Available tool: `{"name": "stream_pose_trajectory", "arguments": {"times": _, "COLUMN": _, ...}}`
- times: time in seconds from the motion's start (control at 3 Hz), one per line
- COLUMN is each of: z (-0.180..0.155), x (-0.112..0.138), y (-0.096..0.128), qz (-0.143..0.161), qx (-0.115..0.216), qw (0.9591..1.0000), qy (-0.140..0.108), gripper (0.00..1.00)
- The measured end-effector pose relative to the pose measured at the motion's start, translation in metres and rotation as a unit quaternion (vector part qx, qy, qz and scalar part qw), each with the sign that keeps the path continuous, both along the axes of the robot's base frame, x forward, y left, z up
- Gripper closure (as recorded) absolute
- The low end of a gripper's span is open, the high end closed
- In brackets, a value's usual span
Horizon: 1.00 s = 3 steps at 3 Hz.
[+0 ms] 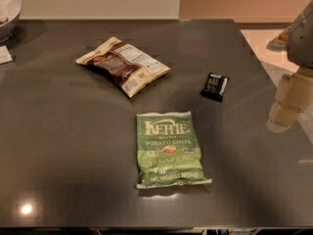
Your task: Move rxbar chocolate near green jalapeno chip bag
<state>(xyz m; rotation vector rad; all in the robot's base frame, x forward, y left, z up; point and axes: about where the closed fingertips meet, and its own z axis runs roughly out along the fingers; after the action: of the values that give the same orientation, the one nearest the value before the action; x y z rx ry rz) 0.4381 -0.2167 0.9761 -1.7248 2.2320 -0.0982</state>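
The rxbar chocolate (214,86) is a small flat black wrapper with white lettering, lying on the dark table right of centre. The green jalapeno chip bag (169,149) lies flat in the front middle, label up, with white crimped ends. The bar is up and to the right of the bag, about a bar's length from the bag's top right corner. My gripper (284,112) hangs at the right edge of the view, above the table's right side, to the right of the bar and apart from it. It holds nothing that I can see.
A brown-and-cream chip bag (123,65) lies tilted at the back left of centre. A white bowl (9,11) stands at the far left corner with a white card (4,55) beside it. The table's right edge (274,89) runs close to the gripper.
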Motion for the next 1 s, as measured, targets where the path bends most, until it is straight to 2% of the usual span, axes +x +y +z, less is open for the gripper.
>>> {"name": "stream_pose_trajectory", "arguments": {"times": 0.33, "z": 0.0, "x": 0.0, "y": 0.0, "qz": 0.0, "qx": 0.0, "qw": 1.0, "qy": 0.0, "gripper": 0.0}}
{"name": "stream_pose_trajectory", "arguments": {"times": 0.67, "z": -0.003, "x": 0.008, "y": -0.001, "qz": -0.015, "qx": 0.003, "qw": 0.9998, "qy": 0.01, "gripper": 0.0}}
{"name": "stream_pose_trajectory", "arguments": {"times": 1.0, "z": -0.014, "x": 0.034, "y": -0.006, "qz": -0.061, "qx": 0.018, "qw": 0.9976, "qy": 0.029, "gripper": 0.0}}
